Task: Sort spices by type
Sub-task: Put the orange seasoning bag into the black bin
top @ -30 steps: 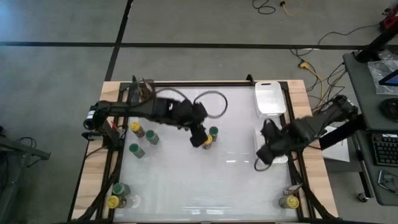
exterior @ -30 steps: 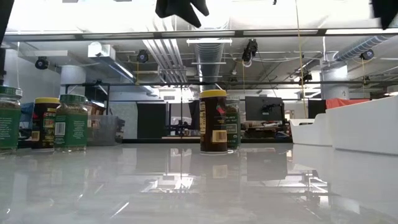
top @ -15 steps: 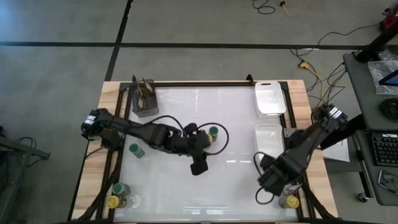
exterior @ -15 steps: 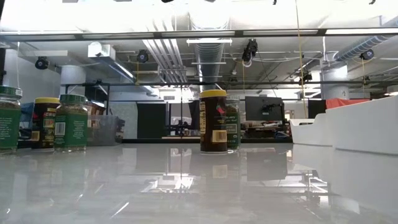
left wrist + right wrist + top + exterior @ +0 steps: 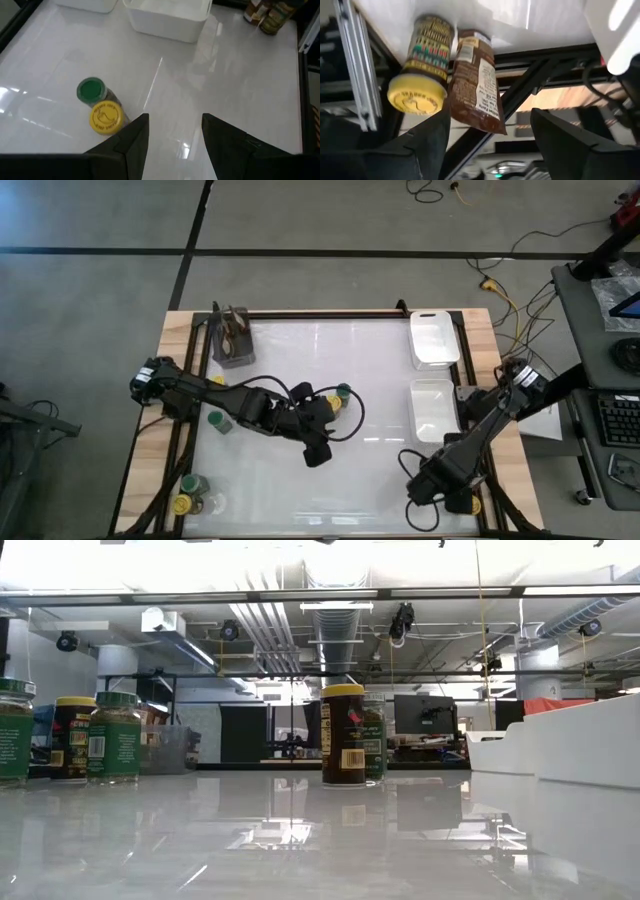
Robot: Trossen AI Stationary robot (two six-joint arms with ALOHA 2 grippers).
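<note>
Two spice jars stand together mid-table, one with a yellow lid (image 5: 332,402) (image 5: 106,117) and one with a green lid (image 5: 343,391) (image 5: 91,90). My left gripper (image 5: 318,452) (image 5: 175,125) hangs open just nearside of them, with nothing between its fingers. At the near right corner, my right gripper (image 5: 428,492) (image 5: 490,150) is open and slants down toward a yellow-lidded jar (image 5: 422,65) and a soft brown packet. It touches neither. More jars stand at the left (image 5: 215,420) and near left (image 5: 190,485).
Two white trays (image 5: 434,338) (image 5: 432,408) lie along the right side. A grey cup of brown sticks (image 5: 233,340) stands at the far left. The table's dark frame rail (image 5: 355,75) runs close beside the right corner jar and packet. Bare white tabletop spreads through the near middle.
My left gripper has drawn back from the middle pair of jars toward the table's near edge, still open. My right gripper has swung from beside the near tray down toward the near right corner, rolling as it went. No jar has moved.
</note>
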